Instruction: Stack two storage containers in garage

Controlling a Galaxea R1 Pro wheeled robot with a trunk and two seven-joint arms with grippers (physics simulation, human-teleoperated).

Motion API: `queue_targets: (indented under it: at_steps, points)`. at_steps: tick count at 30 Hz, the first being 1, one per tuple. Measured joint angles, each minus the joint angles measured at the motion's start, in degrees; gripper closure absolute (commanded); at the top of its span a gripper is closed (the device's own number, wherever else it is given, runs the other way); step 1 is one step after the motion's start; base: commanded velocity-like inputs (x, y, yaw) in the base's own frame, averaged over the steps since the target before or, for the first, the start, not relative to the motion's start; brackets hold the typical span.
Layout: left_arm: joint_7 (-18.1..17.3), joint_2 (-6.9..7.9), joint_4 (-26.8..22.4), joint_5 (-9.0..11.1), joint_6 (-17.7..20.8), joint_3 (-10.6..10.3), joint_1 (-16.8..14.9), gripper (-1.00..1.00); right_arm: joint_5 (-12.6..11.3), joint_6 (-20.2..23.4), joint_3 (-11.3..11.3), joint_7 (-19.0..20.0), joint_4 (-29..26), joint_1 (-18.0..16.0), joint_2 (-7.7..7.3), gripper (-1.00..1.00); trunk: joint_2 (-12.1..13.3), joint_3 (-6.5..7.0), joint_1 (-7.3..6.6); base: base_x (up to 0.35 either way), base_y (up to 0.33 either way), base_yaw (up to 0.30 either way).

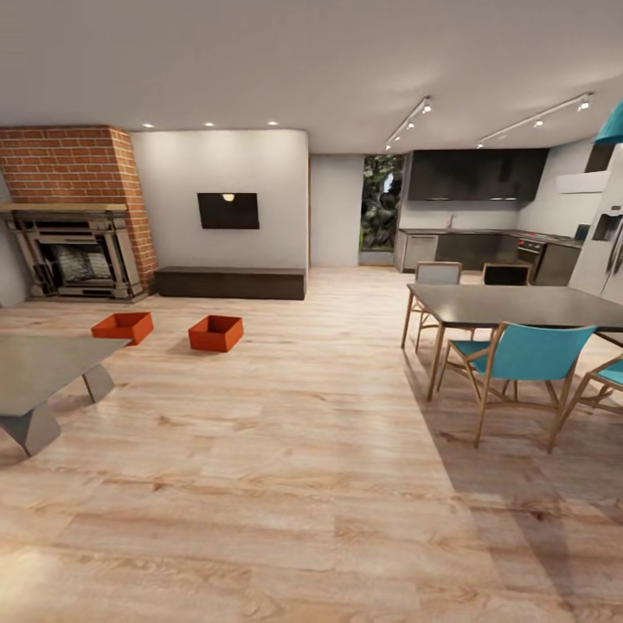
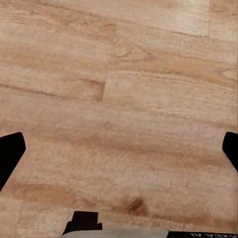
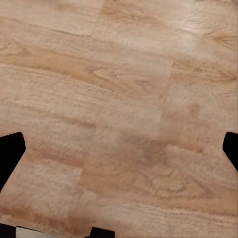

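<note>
Two orange-red storage containers stand on the light wood floor of the living room in the head view: one [image 1: 123, 326] left of the other [image 1: 216, 332], both open-topped and a short way apart, in front of the dark low TV bench. My left gripper [image 2: 119, 151] is open over bare wood planks, its black fingertips [image 2: 9, 153] at the picture's two sides. In the same way my right gripper [image 3: 119, 151] hangs open above the planks, holding nothing. The garage is out of view.
A grey low table [image 1: 39, 368] stands at the near left. A brick fireplace [image 1: 76, 216] is at the far left. A dark dining table [image 1: 519, 307] with teal chairs [image 1: 519, 363] fills the right. The kitchen [image 1: 484, 216] lies behind it.
</note>
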Motion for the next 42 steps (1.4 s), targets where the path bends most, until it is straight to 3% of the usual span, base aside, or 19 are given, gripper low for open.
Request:
queue_targets:
  at_steps: [42]
  points:
    - [0.0,0.0,0.0,0.0,-0.01,-0.02,0.0,-1.0,0.07,0.0,0.02,0.0,0.0,0.0,0.07,-1.0,0.0,0.76,0.0,0.326,0.0,0.0]
